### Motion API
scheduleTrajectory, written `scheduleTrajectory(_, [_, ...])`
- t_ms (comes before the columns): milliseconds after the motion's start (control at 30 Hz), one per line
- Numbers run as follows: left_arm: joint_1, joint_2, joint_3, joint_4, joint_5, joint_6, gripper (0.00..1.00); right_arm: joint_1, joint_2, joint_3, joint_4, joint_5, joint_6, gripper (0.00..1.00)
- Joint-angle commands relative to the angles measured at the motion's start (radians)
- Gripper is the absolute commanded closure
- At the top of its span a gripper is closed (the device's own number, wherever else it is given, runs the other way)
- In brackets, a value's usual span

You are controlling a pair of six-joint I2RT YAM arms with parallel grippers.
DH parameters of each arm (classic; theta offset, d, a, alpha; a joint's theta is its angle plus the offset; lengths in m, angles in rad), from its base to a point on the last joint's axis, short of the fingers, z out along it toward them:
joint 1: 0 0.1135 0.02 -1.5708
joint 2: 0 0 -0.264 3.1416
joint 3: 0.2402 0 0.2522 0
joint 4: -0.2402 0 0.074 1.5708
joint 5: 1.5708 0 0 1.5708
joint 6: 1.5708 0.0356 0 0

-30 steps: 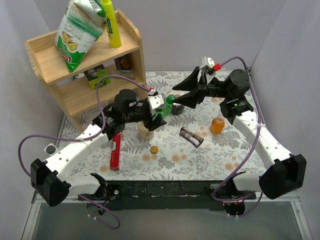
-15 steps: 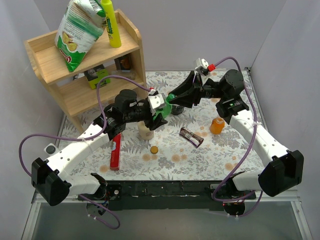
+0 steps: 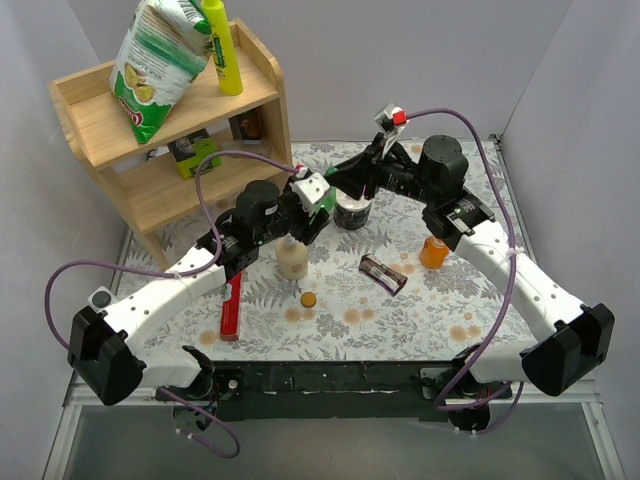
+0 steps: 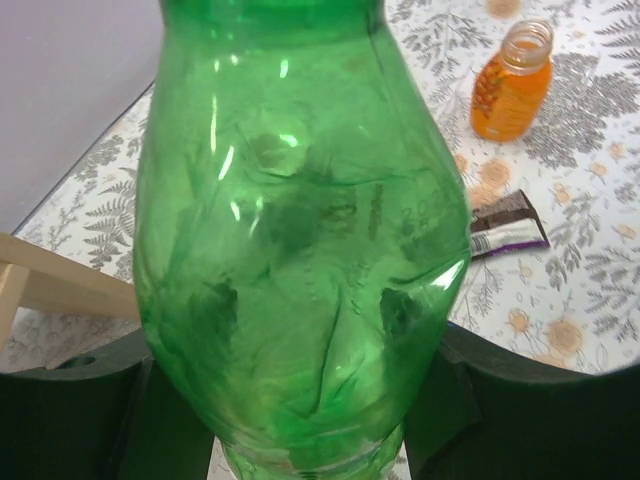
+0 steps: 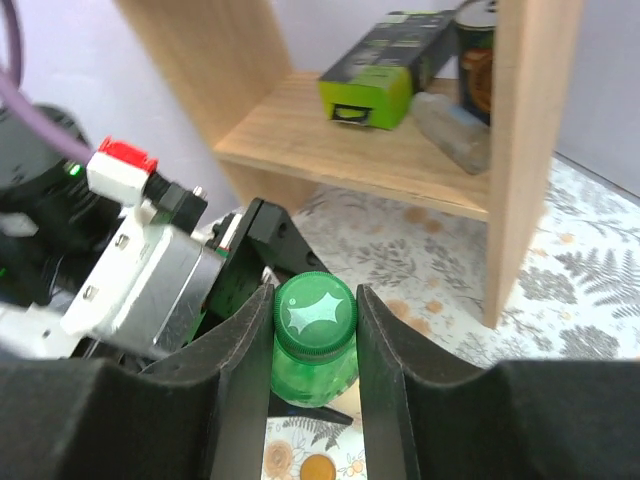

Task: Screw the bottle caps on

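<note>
Floral surface [image 3: 450,300], stained in spots. Nearest me, the orange cap [image 3: 308,299] lies loose, just in front of the cream bottle [image 3: 292,258], with a wrapper [image 3: 384,273] to its right. The orange bottle [image 4: 511,80] stands upright and uncapped, well apart from its cap. Mid-surface, I read the left end effector [image 4: 300,400] as clamped around the green bottle [image 4: 300,230]. The right end effector [image 5: 314,340] pinches the green cap [image 5: 315,312], seated on that bottle's neck. Wooden shelf [image 5: 400,150] beyond.

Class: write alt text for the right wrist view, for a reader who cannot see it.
The right hand grips the dark green cap atop the green bottle. Behind stands a wooden shelf holding a green box.
</note>
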Motion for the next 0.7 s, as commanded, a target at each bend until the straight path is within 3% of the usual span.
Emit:
scheduleTrajectory(0, [-0.028,0.014,0.027,0.094,-0.118,-0.065,1.00,0.051,0.014,0.070,-0.135,0.158,-0.116,0.63])
scheduleTrajectory(100, [-0.016,-0.003,0.023,0.048,-0.069,-0.056,1.00,0.040,0.004,0.133,-0.231,0.059,-0.195,0.33])
scheduleTrajectory(167, [-0.005,-0.024,0.017,0.014,0.024,-0.044,1.00,-0.010,-0.033,0.127,-0.262,-0.052,-0.243,0.27])
scheduleTrajectory(200, [-0.002,-0.032,0.018,-0.032,0.060,-0.012,1.00,-0.031,-0.048,0.116,-0.265,-0.154,-0.257,0.16])
scheduleTrajectory(333, [0.009,-0.048,0.038,-0.170,0.260,0.106,1.00,-0.174,-0.105,0.091,-0.300,-0.389,-0.362,0.15])
scheduleTrajectory(433, [0.009,-0.009,0.081,-0.305,0.327,0.232,1.00,-0.207,-0.084,0.182,-0.505,-0.511,-0.594,0.16])
scheduleTrajectory(467, [0.009,0.007,0.131,-0.355,0.351,0.289,1.00,-0.208,-0.076,0.212,-0.659,-0.534,-0.790,0.16])
scheduleTrajectory(533, [0.009,0.059,0.176,-0.515,0.394,0.461,1.00,-0.207,-0.038,0.297,-0.829,-0.588,-0.970,0.19])
scheduleTrajectory(667, [0.009,0.119,0.257,-0.652,0.403,0.585,1.00,-0.165,0.045,0.451,-1.231,-0.537,-1.527,0.25])
